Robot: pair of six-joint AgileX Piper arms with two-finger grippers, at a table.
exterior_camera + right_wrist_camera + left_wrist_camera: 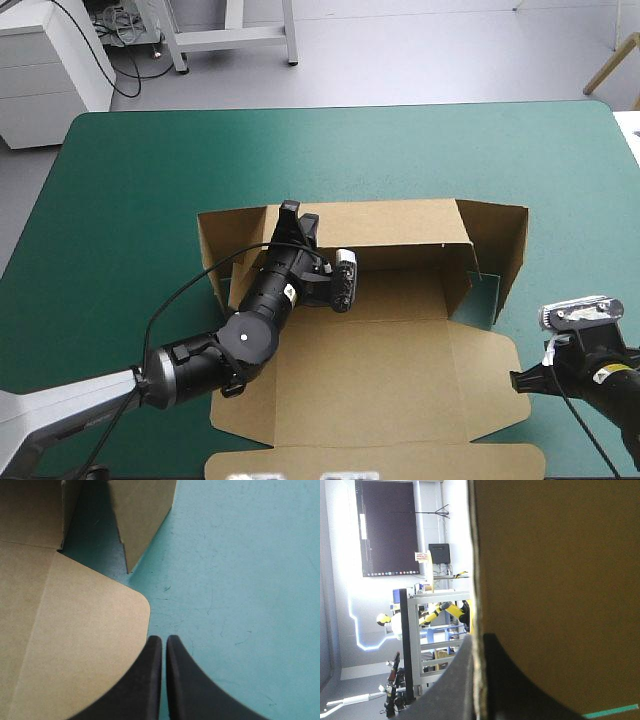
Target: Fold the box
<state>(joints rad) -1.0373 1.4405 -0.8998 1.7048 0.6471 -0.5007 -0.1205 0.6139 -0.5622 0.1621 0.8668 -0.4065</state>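
Box (400,340): brown board, partly raised, on teal-green worktop (130,200).
Left end effector (479,645): pinching a raised wall (560,580) by its edge, apparently to hold it upright.
Right end effector (164,642): fingers pressed together, empty; rounded flap (100,630) just beside it, probably on standby.

The box (380,350) is showing plain brown all over, with no print, and its cut edges are looking a little paler. Around the box, the bench (130,200) is showing teal-green, plain except for faint dark scratches beside the box's rounded flap. The left pincer (298,214), at the box's back wall, and the right pincer (164,639), beside that flap, are both showing black.
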